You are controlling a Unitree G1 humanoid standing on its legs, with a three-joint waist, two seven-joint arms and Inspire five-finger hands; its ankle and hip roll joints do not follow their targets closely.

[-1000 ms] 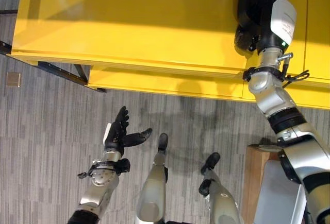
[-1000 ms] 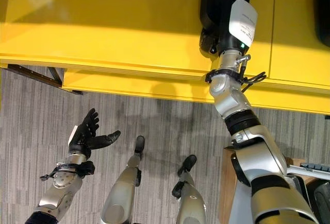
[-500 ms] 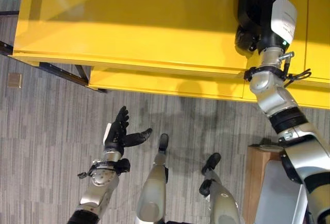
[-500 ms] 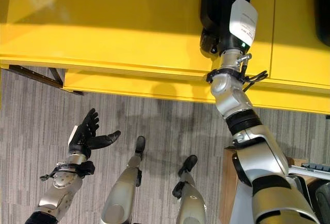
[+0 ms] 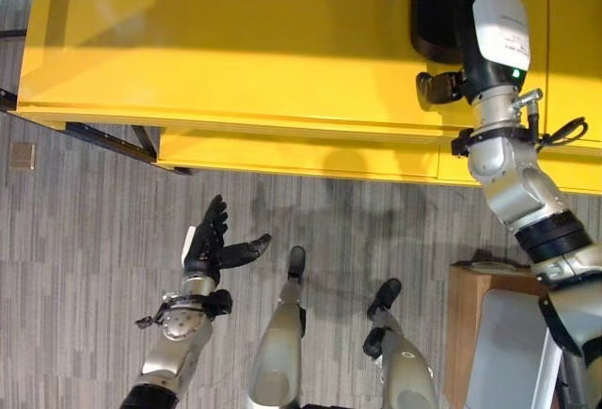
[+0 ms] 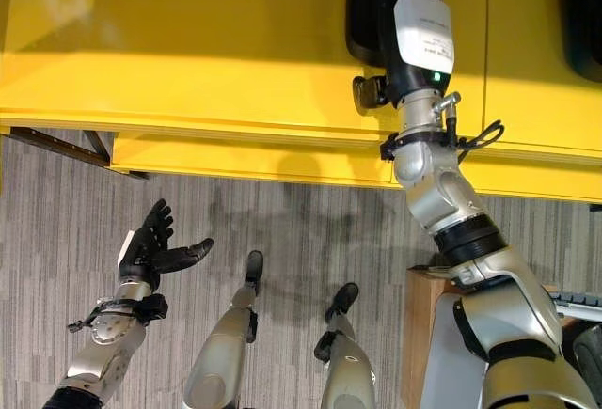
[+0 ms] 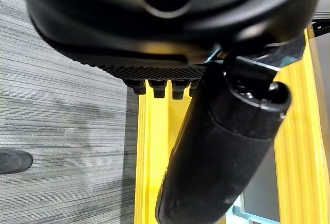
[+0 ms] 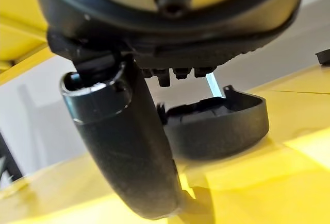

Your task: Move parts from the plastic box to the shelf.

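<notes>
A black, curved plastic part point(image 8: 216, 126) lies flat on the yellow shelf point(image 5: 245, 42), near its front edge, toward the shelf's right end.

right hand point(image 5: 435, 86) drawn back off the black part point(image 5: 435, 3) (fingers now straight), part left on shelf point(image 5: 235, 42)

Glossy smooth yellow shelf point(image 5: 282, 42) — matt black plastic part point(image 8: 216, 126) — ribbed grey carpet floor point(image 5: 85, 240).

Silver-grey arms, dark hands, white wrist cover
</notes>
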